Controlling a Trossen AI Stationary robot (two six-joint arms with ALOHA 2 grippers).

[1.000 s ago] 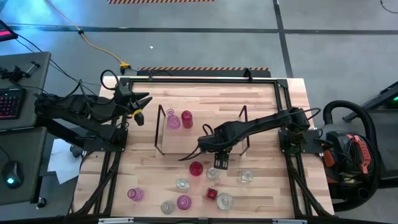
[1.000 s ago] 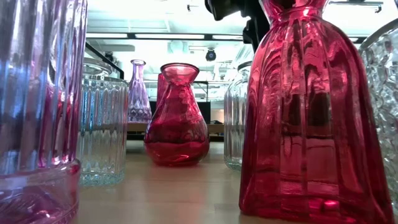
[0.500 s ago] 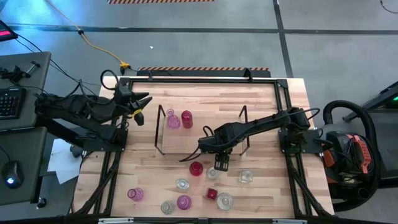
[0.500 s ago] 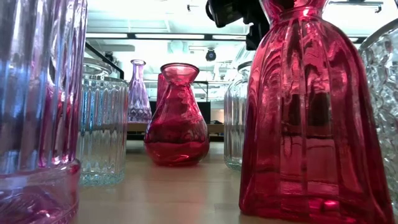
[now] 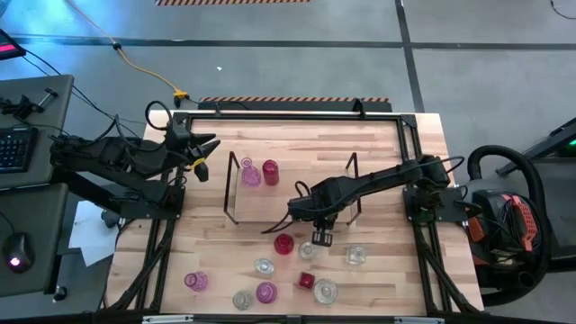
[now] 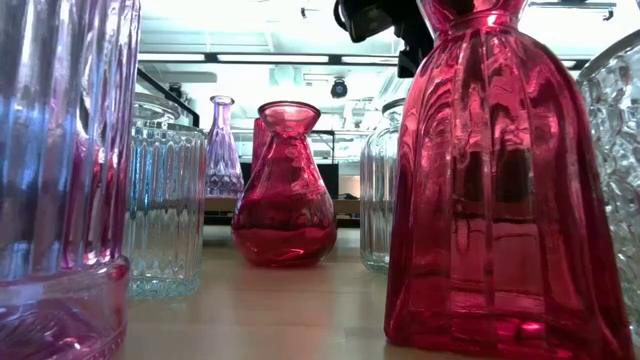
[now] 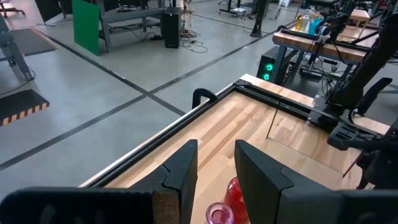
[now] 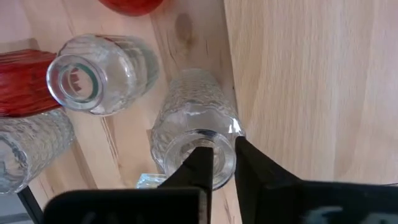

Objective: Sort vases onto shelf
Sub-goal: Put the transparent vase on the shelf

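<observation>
The shelf (image 5: 288, 202) lies mid-table with a pink vase (image 5: 250, 175) and a red vase (image 5: 271, 171) standing on its far left part. Several more vases stand on their bases near the table's front, among them a red one (image 5: 283, 244) and a clear one (image 5: 356, 256). My right gripper (image 5: 320, 238) is down at a clear textured vase (image 8: 193, 106) and shut on it. My left gripper (image 5: 203, 158) hovers open at the table's far left, with nothing between its fingers (image 7: 186, 165). My right gripper holds the clear vase by the rim of its mouth (image 8: 231, 132). One finger (image 8: 200, 163) is inside the mouth and the other (image 8: 252, 163) outside the rim. The fingers come from above, pointing down. The vase stands upright on the table.
A smooth clear vase (image 8: 93, 74) and a red vase (image 8: 18, 81) stand close beside the held one. The shelf's dark wire frames (image 5: 353, 184) rise at its two ends. Bare wood lies right of the gripper (image 8: 311, 93).
My right gripper has moved slightly toward the table's near edge, to the clear vase's mouth, and its fingers have shut on the rim. The vase stands where it stood.
</observation>
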